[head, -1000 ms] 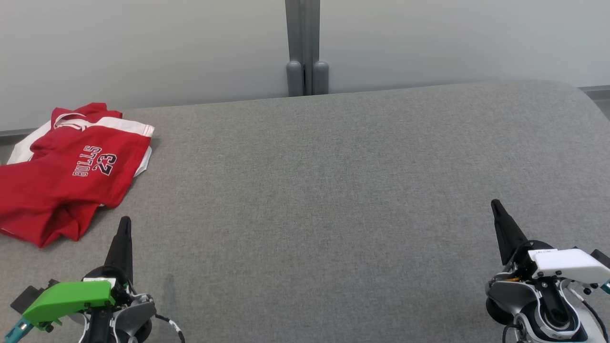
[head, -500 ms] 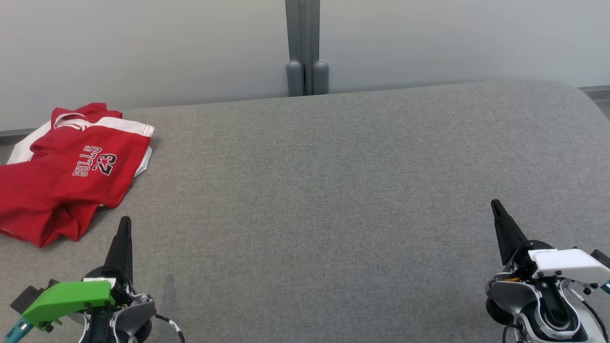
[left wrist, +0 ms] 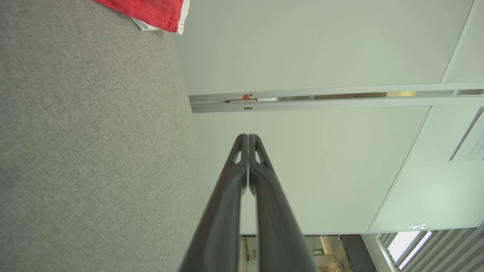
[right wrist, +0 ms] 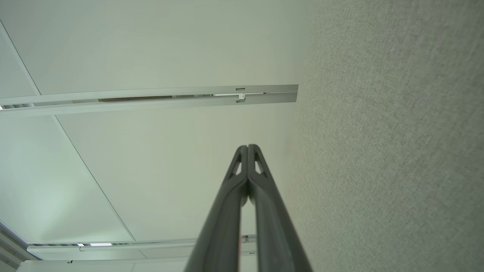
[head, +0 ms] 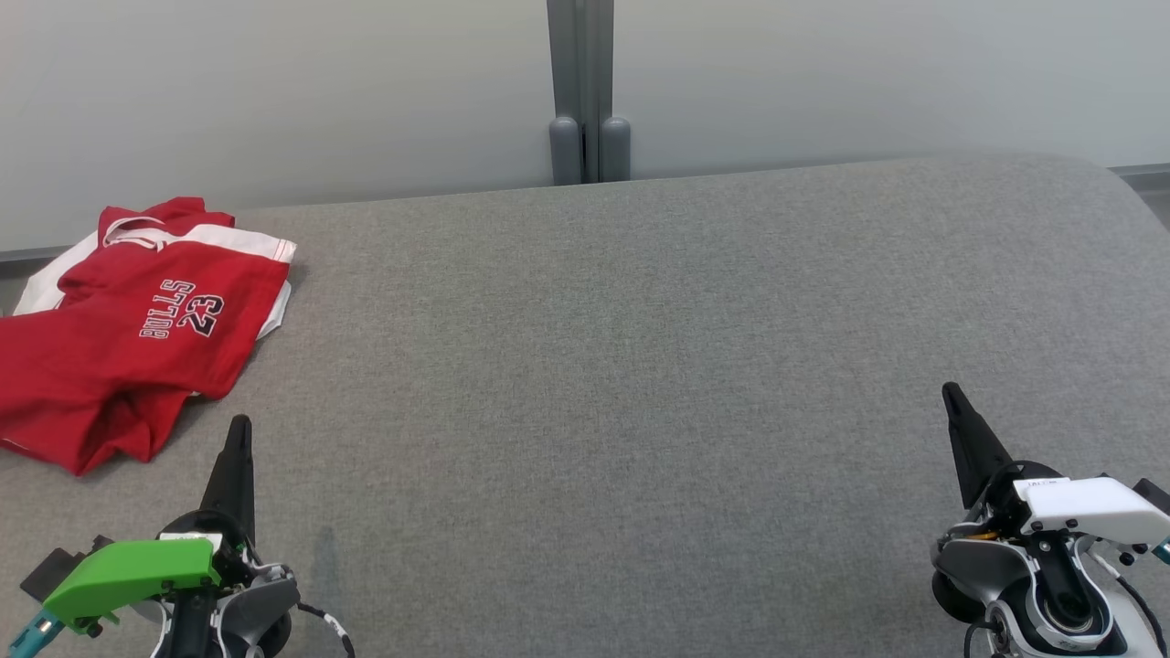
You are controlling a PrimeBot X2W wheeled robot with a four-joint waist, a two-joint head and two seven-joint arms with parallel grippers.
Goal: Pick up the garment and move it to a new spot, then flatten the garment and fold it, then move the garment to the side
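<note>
Lying rumpled at the frame's left edge, the garment (head: 137,329) rests on the grey surface (head: 640,366); the left tool (head: 239,429), pinched closed and empty, sits just below it, seemingly best placed to reach it; the right tool (head: 951,395), also closed, sits lower right.

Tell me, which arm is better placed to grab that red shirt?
Probably the left: the red shirt lies just beyond the left gripper, at the left of the grey surface. The right gripper sits far across. Both are shut and empty.
</note>
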